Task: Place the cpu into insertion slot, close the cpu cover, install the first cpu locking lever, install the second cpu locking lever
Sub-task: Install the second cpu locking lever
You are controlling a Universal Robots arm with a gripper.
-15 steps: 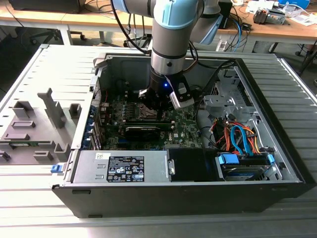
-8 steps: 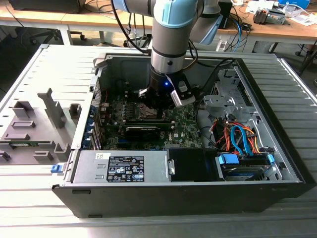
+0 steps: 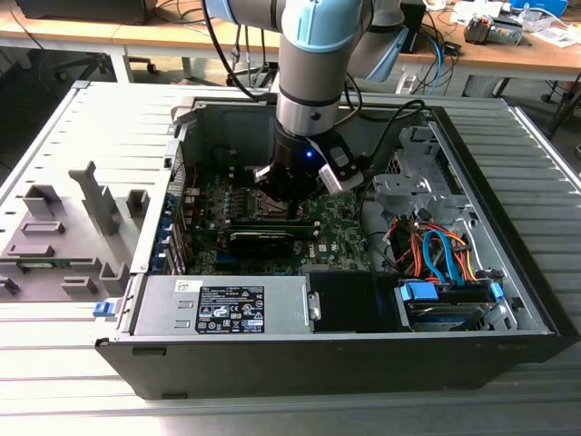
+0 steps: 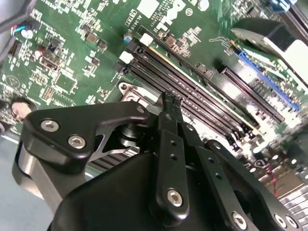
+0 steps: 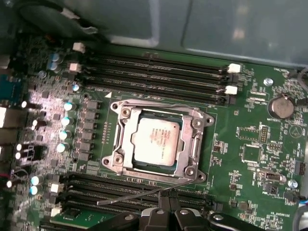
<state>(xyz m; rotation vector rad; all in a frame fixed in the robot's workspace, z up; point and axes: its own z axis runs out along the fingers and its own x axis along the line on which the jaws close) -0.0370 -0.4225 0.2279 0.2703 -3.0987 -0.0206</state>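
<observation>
Cpu (image 5: 156,140): seated in insertion slot (image 5: 126,166), cpu cover (image 5: 195,144) lowered over it. Locking lever (image 5: 139,194): thin, stiff, springy wire, judged best taken near its free end. Gripper (image 5: 165,211): fingers clenched together, nothing grasped.

In the exterior view the arm (image 3: 313,82) runs out past the upper edge, and its wrist hides the insertion slot's place on the motherboard (image 3: 340,222); the gripper's fingertips are lost in shadow there. The grey fixture plate (image 3: 64,236) on the exterior view's left is cut off by the edge. In the second wrist view the black gripper (image 4: 169,103) body blocks the near part of the board, and whether its tips touch anything cannot be told. In the first wrist view the fingers (image 5: 163,216) are cropped by the edge. Print on the cpu (image 5: 156,139) is too small to tell.
</observation>
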